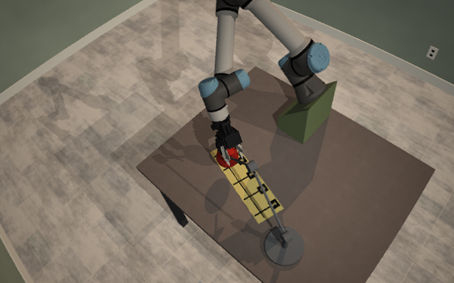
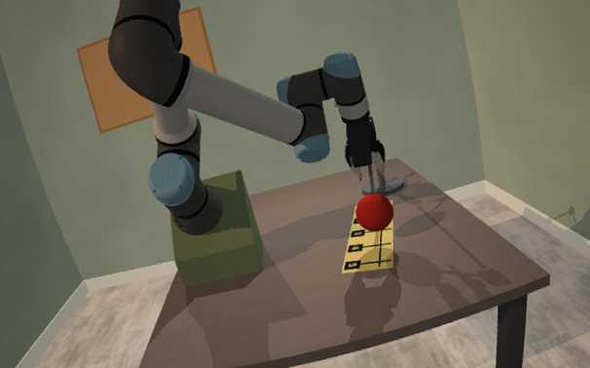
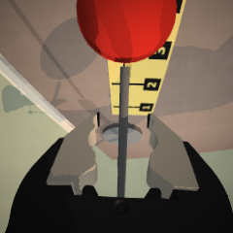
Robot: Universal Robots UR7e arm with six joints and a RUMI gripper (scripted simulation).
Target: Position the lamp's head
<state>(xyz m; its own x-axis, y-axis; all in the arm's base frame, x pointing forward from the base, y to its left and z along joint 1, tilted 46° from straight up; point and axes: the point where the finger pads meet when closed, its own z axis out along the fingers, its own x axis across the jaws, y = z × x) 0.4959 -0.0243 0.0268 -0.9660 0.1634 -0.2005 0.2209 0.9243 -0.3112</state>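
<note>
The lamp's red round head (image 1: 223, 160) (image 2: 374, 211) (image 3: 126, 26) hangs above the far end of the yellow numbered strip (image 1: 244, 191) (image 2: 370, 257) (image 3: 146, 73). Its thin grey arm (image 1: 265, 197) (image 3: 123, 146) runs back over an elbow joint (image 1: 251, 165) to the round grey base (image 1: 284, 248) (image 2: 392, 186) (image 3: 111, 131). My gripper (image 1: 233, 157) (image 2: 371, 174) (image 3: 123, 114) is open. Its fingers stand on either side of the rod just behind the head, with a gap on both sides. In the wrist view, marks 1, 2 and 3 show below the head.
The arm stands on a green block (image 1: 307, 111) (image 2: 214, 229) at the back of the brown table (image 1: 368, 176) (image 2: 304, 325). An orange panel (image 2: 100, 93) hangs on the wall behind.
</note>
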